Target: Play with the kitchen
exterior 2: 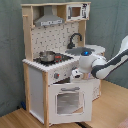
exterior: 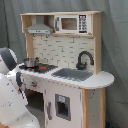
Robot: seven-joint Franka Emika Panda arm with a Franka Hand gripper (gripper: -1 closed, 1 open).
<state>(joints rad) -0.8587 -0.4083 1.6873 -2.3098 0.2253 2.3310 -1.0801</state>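
The kitchen [exterior: 70, 47] [exterior 2: 50, 35] is a tall white and light-wood toy with a hood [exterior: 40, 29], a microwave [exterior: 70, 23], a black faucet [exterior: 84, 59] and a grey sink [exterior: 74, 74]. A small metal pot [exterior 2: 47, 55] sits on the stovetop. My gripper [exterior 2: 75, 75] hangs right at the front panel, beside a knob [exterior 2: 56, 76] and just above the windowed oven door [exterior 2: 67, 100]. In the first exterior view my white arm [exterior: 12, 95] covers the kitchen's lower left front.
A grey curtain [exterior 2: 110, 25] hangs behind the kitchen. The kitchen stands on a wooden floor [exterior 2: 112, 107], with open floor at the second exterior view's right. My arm reaches in from that right side.
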